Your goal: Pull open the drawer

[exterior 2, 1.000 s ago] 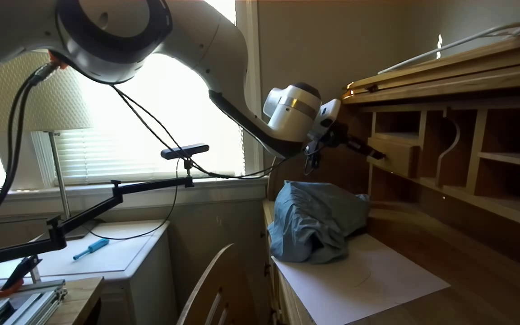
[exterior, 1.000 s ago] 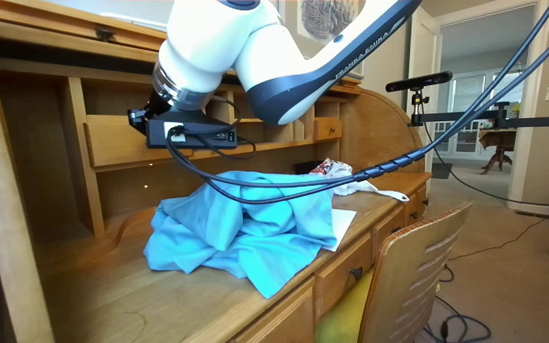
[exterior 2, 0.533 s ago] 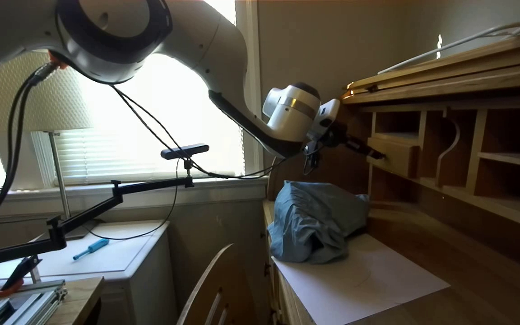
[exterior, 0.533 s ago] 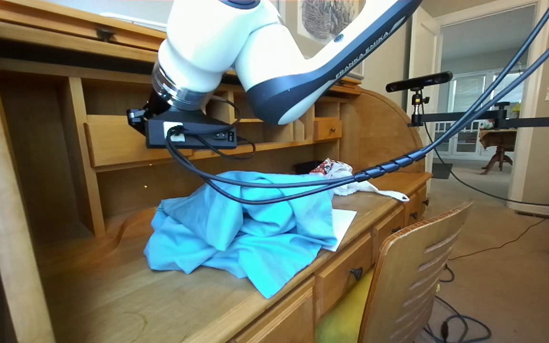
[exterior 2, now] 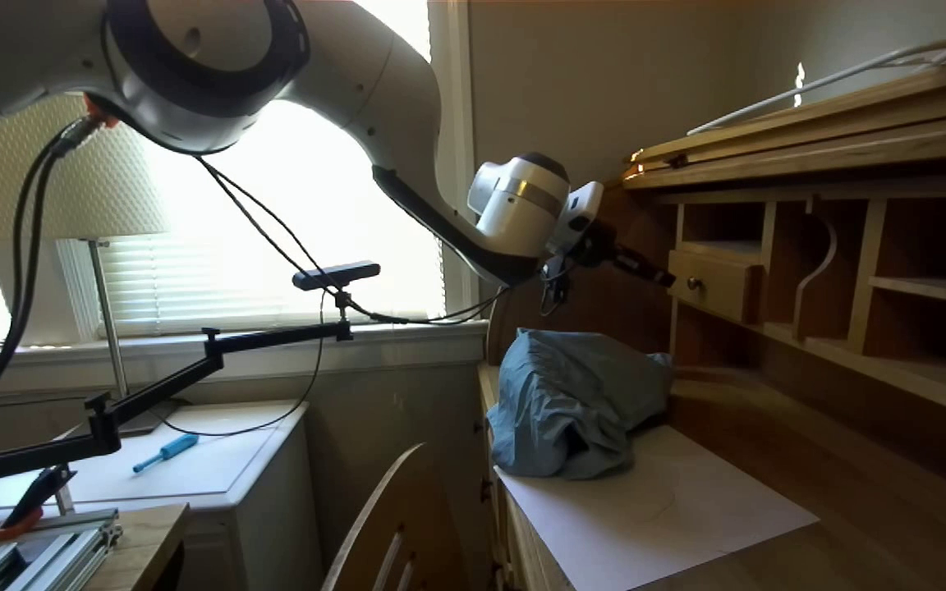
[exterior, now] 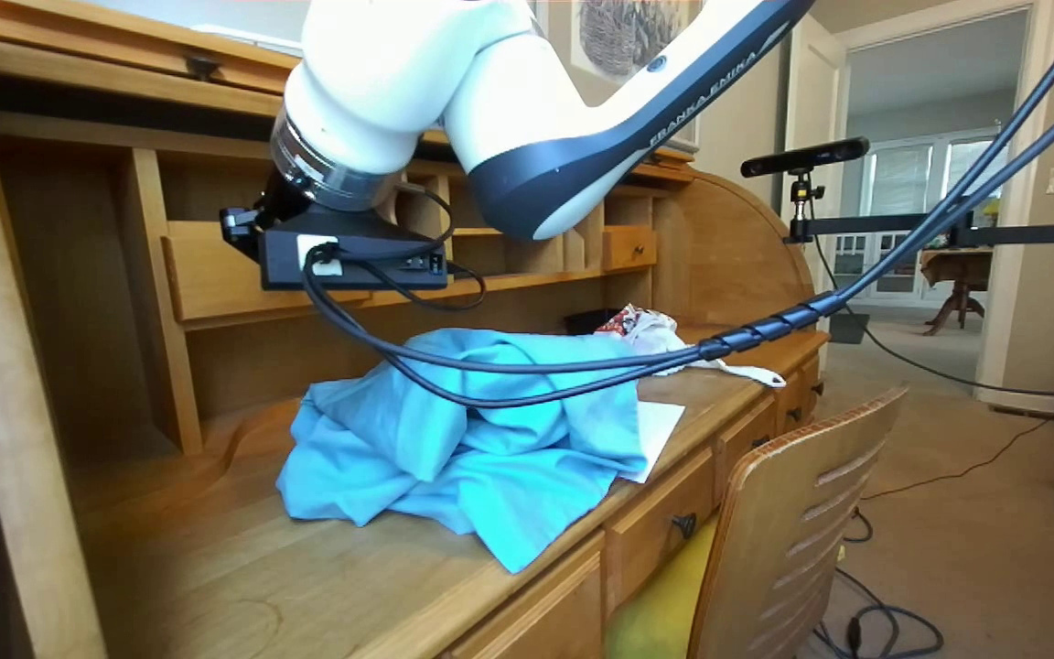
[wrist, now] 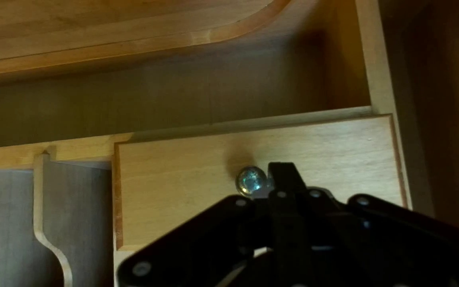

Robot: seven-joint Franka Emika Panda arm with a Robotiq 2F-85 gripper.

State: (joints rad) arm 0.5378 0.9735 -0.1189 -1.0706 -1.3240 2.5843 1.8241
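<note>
The drawer [exterior 2: 709, 283] is a light-oak box front under the desk's top shelf, with a round knob [exterior 2: 694, 283] at its middle. Its front stands a little proud of the frame around it. In the wrist view the drawer [wrist: 181, 171] fills the centre, and the shiny knob [wrist: 251, 181] shows just left of my fingertips. My gripper [wrist: 286, 173] is shut, fingers together, with nothing between them. An exterior view has the gripper [exterior 2: 668, 281] tip short of the knob with a small gap. Elsewhere the housing hides the fingers and part of the drawer [exterior: 216, 270].
Wooden dividers and cubbies [exterior 2: 867, 275] flank the drawer. A crumpled blue cloth [exterior: 463, 439] lies on the desktop below the arm, by a white paper sheet [exterior 2: 662, 517]. A chair [exterior: 792, 513] stands in front. Cables [exterior: 536, 366] hang from the wrist.
Over the last half second my gripper has backed away from the drawer front, and the knob has come into sight beyond its tip. The drawer looks unmoved.
</note>
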